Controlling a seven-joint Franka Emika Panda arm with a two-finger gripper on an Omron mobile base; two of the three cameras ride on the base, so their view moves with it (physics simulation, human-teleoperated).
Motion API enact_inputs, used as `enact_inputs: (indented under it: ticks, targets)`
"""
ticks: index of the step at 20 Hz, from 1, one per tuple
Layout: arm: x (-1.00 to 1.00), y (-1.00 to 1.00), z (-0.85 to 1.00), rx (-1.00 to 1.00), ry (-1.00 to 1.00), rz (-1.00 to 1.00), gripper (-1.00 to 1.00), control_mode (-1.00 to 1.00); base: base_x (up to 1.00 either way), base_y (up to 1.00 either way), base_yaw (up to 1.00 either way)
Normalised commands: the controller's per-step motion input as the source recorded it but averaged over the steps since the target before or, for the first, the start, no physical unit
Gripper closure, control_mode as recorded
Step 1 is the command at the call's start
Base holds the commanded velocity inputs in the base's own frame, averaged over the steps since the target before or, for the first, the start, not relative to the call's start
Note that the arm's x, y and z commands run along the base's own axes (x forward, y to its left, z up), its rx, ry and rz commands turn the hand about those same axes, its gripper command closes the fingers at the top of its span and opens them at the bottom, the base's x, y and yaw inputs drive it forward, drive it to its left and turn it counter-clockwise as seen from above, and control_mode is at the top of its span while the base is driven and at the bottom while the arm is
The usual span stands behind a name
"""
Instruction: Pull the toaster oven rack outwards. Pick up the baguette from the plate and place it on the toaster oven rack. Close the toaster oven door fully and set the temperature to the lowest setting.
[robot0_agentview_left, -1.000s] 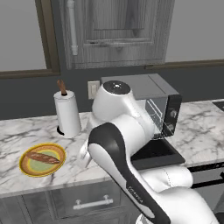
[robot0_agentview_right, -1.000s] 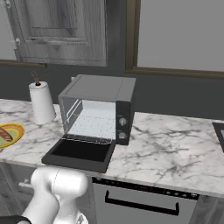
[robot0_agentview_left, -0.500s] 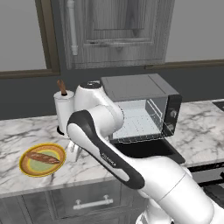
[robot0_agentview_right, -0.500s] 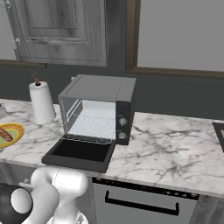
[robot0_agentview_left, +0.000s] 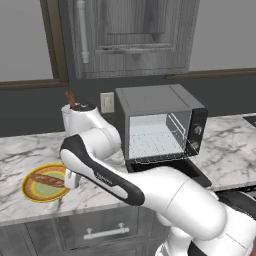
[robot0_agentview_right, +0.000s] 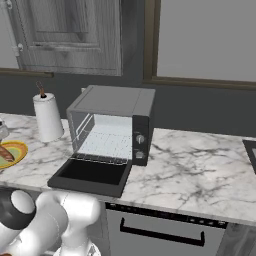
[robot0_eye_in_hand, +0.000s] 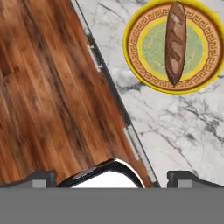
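I have the gripper (robot0_agentview_left: 71, 179) hanging over the right edge of the plate (robot0_agentview_left: 31, 191), its jaws spread wide with nothing between them. The baguette (robot0_agentview_left: 46, 179) lies across the plate's middle, untouched, near the front edge of the marble tabletop (robot0_agentview_left: 20, 152). Well to the right, the toaster oven (robot0_agentview_left: 159, 125) stands with its door (robot0_agentview_right: 92, 175) dropped flat and the rack (robot0_agentview_right: 107, 143) looking drawn towards the opening, so I judge the pickup is the step in hand.

What worries me is the approach. The hand view shows the plate (robot0_eye_in_hand: 131, 63) off towards the top right, not centred between the fingertips (robot0_eye_in_hand: 186, 177), and below them is the tabletop edge with wooden floor (robot0_eye_in_hand: 43, 87) beyond. If I descend from here, I would likely miss the loaf, strike the plate rim and tip or shove it. A grasp near one end of the baguette (robot0_eye_in_hand: 176, 41) could let it swing and slip on the way to the oven.

The left base view gives me the arm's reach and the gripper's position beside the plate, but the arm hides part of the tabletop. The right base view shows the open door, the rack and the two knobs (robot0_agentview_right: 140, 140) clearly, with the plate (robot0_agentview_right: 15, 155) cut off at its left edge beside the paper towel roll (robot0_agentview_right: 48, 117). The hand view alone shows how the loaf lies relative to the jaws.
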Motion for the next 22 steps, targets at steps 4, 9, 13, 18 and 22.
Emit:
enact_inputs:
  ticks: [4, 9, 13, 18, 22]
  targets:
    - [0.43, 0.18, -0.33, -0.02, 0.0, 0.0, -1.0, -1.0, 0.0, 0.0, 0.0]
    - [0.44, 0.19, -0.36, 0.0, 0.0, 0.0, -1.0, -1.0, 0.0, 0.0, 0.0]
    - [0.35, 0.26, -0.38, 0.0, 0.0, 0.0, -1.0, -1.0, 0.0, 0.0, 0.0]
    - [0.32, 0.32, -0.32, 0.0, 0.0, 0.0, -1.0, -1.0, 0.0, 0.0, 0.0]
    - [0.37, 0.23, -0.21, 0.0, 0.0, 0.0, -1.0, -1.0, 0.0, 0.0, 0.0]
